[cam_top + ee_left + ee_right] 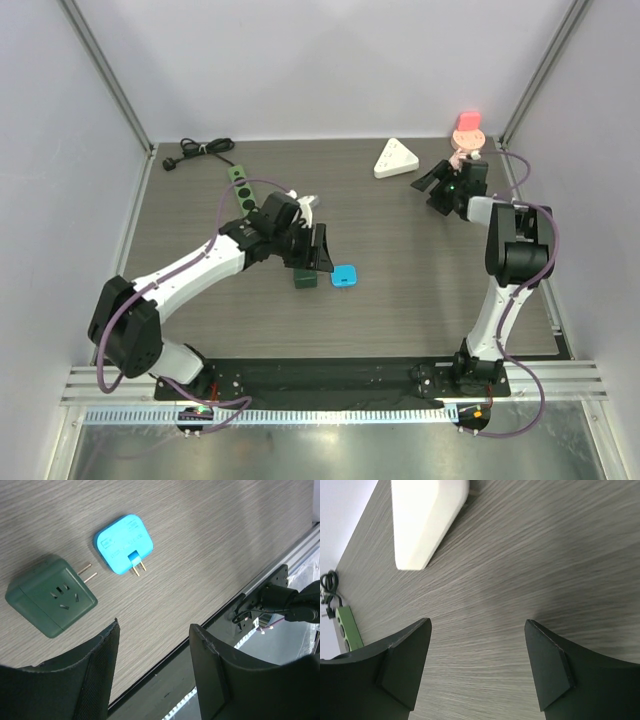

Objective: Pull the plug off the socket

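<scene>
A dark green cube socket [50, 597] lies on the table with a blue plug [123, 543] beside it. They are apart, and the plug's two metal prongs are bare and point toward the front of the table. In the top view the socket [303, 279] and plug [344, 276] lie mid-table. My left gripper [318, 258] hovers just over them; in the left wrist view it [154, 625] is open and empty. My right gripper [430, 195] is at the far right; in the right wrist view it [477, 621] is open and empty above bare table.
A white triangular socket [397, 159] lies at the back, also in the right wrist view [427, 520]. A pink object [468, 130] stands at the back right. A green power strip [240, 190] and a black cable [200, 150] lie at the back left.
</scene>
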Available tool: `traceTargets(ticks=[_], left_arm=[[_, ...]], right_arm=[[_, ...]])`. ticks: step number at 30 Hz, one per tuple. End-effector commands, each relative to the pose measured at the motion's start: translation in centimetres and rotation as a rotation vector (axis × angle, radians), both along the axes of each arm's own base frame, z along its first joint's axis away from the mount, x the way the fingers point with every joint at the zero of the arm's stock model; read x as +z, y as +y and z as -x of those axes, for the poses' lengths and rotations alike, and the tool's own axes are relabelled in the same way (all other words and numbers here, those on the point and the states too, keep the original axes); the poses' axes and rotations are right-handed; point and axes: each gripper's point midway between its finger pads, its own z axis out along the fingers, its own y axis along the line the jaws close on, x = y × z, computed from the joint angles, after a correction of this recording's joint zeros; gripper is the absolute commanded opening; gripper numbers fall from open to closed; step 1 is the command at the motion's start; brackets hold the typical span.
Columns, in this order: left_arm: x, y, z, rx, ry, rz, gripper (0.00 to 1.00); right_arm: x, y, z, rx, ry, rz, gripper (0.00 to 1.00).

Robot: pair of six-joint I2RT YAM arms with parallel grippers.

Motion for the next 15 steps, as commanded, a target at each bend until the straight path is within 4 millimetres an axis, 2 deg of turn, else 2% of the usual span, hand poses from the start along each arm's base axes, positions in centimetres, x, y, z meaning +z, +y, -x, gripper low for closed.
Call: traceTargets(ticks=[1,2,3,5,6,9,10,11,13,15], left_arm=[[2.1,-0.5,0.6,-0.02,-0.052,0.085,0.58],[1.9,-0.2,0.9,-0.016,-0.052,0.088,0.58],[1.8,0.0,1.1,-0.016,-0.051,0.087,0.58],[1.4,0.3,1.3,-0.014,-0.052,0.082,0.58],[1.5,0.4,1.5,-0.015,-0.056,0.085,0.58],[1.1,0.5,1.8,-0.024,-0.051,0.088,0.58],[1.0,0.4,1.9,-0.029,-0.05,0.092,0.58],[1.0,0.4,2.0,-0.033,-0.048,0.097,0.58],[1.2,0.1,1.9,-0.039,-0.054,0.11,0.57],[1.5,-0.1,1.8,-0.045,-0.058,0.12,0.57]], right_arm=[[4.2,-4.0,-0.1,-0.071,-0.066,0.0,0.81],[4.7,-5.1,0.0,-0.094,-0.07,0.0,0.81],[5.1,-7.6,0.1,-0.145,-0.075,0.001,0.81],[6.6,-10.1,0.5,-0.202,-0.097,0.002,0.81],[7.1,-12.9,0.9,-0.259,-0.105,-0.002,0.81],[7.6,-16.0,1.3,-0.331,-0.116,-0.041,0.81],[7.8,-17.9,1.5,-0.37,-0.123,-0.041,0.81],[7.0,-18.7,1.5,-0.39,-0.109,-0.051,0.81],[7.2,-20.6,1.3,-0.426,-0.138,-0.056,0.81],[6.6,-21.4,0.9,-0.439,-0.15,-0.06,0.81]])
